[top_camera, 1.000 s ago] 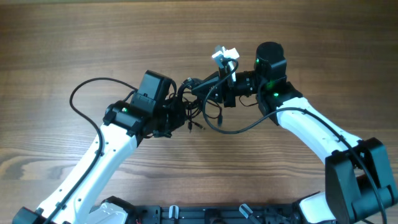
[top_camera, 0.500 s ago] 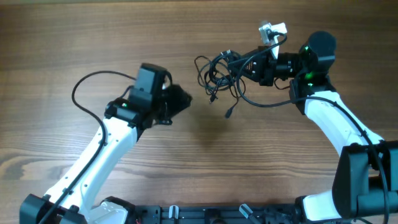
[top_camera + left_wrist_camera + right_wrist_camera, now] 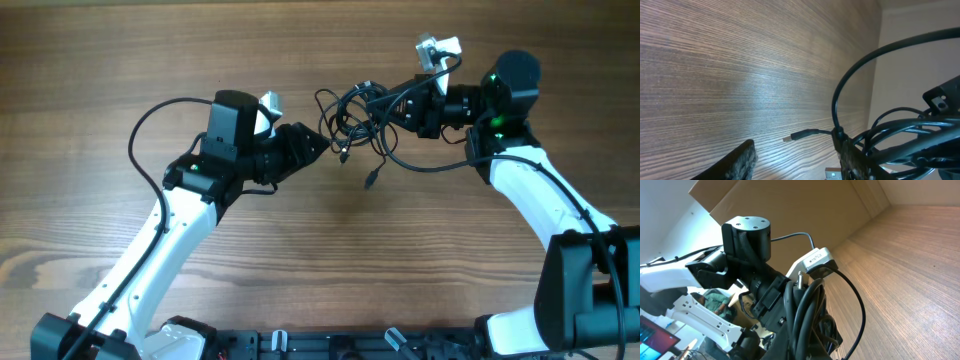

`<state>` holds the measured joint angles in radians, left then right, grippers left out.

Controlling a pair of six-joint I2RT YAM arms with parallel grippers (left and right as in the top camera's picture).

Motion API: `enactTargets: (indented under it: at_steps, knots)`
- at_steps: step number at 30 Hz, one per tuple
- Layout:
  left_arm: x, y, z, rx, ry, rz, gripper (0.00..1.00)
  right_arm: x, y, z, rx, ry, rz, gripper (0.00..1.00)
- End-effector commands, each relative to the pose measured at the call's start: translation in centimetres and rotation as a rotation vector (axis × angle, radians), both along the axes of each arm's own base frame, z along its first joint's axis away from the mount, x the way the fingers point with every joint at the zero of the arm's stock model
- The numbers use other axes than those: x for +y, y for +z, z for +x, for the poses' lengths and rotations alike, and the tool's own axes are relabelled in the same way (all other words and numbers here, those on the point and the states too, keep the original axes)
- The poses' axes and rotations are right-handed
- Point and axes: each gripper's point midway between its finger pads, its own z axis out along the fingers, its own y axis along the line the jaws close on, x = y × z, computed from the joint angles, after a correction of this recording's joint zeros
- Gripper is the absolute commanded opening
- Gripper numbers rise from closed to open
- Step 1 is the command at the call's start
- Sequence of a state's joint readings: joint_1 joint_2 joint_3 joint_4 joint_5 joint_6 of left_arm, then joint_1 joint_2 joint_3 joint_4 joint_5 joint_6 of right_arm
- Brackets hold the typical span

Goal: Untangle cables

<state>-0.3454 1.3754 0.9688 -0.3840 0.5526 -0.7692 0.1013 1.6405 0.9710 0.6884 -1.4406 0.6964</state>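
Note:
A bundle of black cables [image 3: 355, 115] hangs tangled in loops high above the table, with one plug end [image 3: 369, 182] dangling toward the wood. My right gripper [image 3: 402, 108] is shut on the bundle's right side; in the right wrist view the cables [image 3: 810, 310] bunch thickly between its jaws. My left gripper [image 3: 318, 148] is open just left of the tangle. In the left wrist view its fingers [image 3: 737, 162] stand wide apart, the cables [image 3: 900, 135] lie against the right one, and a small plug [image 3: 792, 136] points into the gap.
The wooden table [image 3: 120, 60] spreads out on all sides. My left arm's own black lead [image 3: 150, 125] arcs out to the left of it. A white camera [image 3: 437, 48] sits above my right gripper.
My left gripper has let go of the tangle and opened. The right gripper pulled the bundle up and to the right. The left arm then moved back toward the cables.

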Motion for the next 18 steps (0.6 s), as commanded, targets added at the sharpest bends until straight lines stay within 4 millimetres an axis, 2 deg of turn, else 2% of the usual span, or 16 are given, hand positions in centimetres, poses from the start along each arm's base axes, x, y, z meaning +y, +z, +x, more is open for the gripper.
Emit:
enactTargets:
  at_steps: [1, 6, 10, 15, 17, 18]
  knots:
    - [-0.9, 0.7, -0.5, -0.059, -0.087, -0.004, 0.56, 0.1, 1.1, -0.6, -0.024, 0.028, 0.003, 0.04]
    - [-1.7, 0.9, -0.6, -0.088, -0.105, 0.002, 0.59, 0.1, 1.1, -0.6, -0.021, 0.029, 0.003, 0.04]
    - [-2.5, 1.9, -0.5, -0.126, -0.133, -0.037, 0.59, 0.1, 1.1, -0.6, -0.021, 0.029, 0.003, 0.04]
    - [-2.6, 1.8, -0.5, -0.126, -0.137, -0.034, 0.60, 0.1, 1.1, -0.6, -0.020, 0.029, 0.003, 0.04]
    - [-2.8, 0.9, -0.4, -0.119, -0.127, 0.000, 0.57, 0.1, 1.1, -0.6, -0.008, 0.028, 0.003, 0.04]
    - [-3.4, -0.3, -0.4, -0.104, -0.129, 0.033, 0.57, 0.1, 1.1, -0.6, 0.000, 0.028, 0.003, 0.04]
